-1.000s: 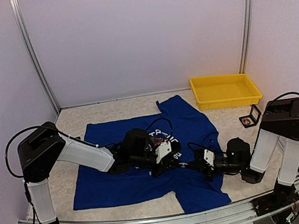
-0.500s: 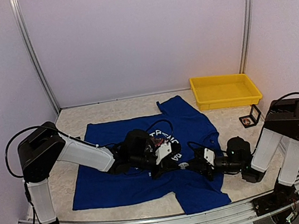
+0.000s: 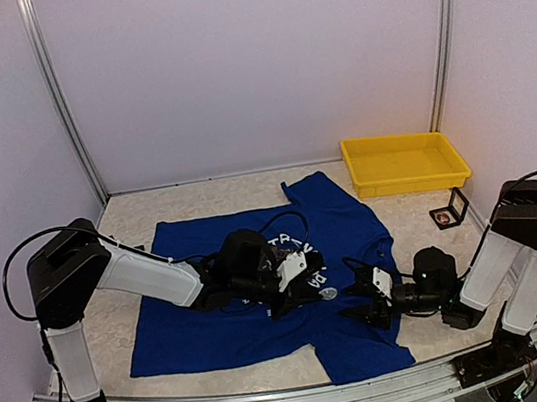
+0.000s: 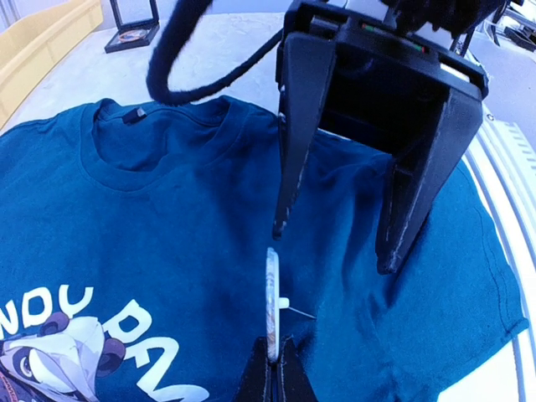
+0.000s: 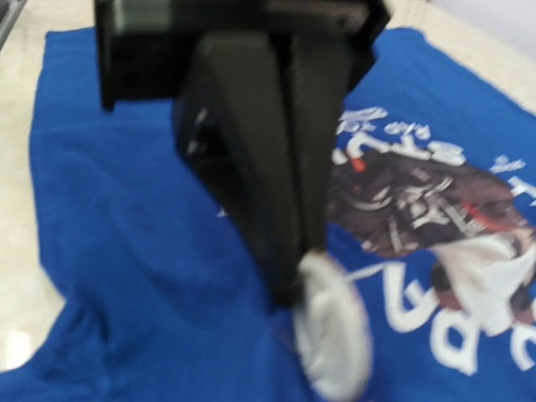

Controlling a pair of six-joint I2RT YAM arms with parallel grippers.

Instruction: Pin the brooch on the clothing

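Left gripper (image 4: pixel 273 368): pressed together on the brooch (image 4: pixel 270 293) rim.
Right gripper (image 4: pixel 333 249): spread, just beyond the brooch.
Brooch: judged light, rigid, slippery; best held by the rim.
Clothing (image 4: pixel 151 218): limp, laid beneath both grippers.

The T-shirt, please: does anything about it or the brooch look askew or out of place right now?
The T-shirt lies sideways and rumpled, its collar toward the right arm. The brooch stands on edge over it, pinched in the left end effector, not flat against the cloth. Nothing looks torn or spilled.
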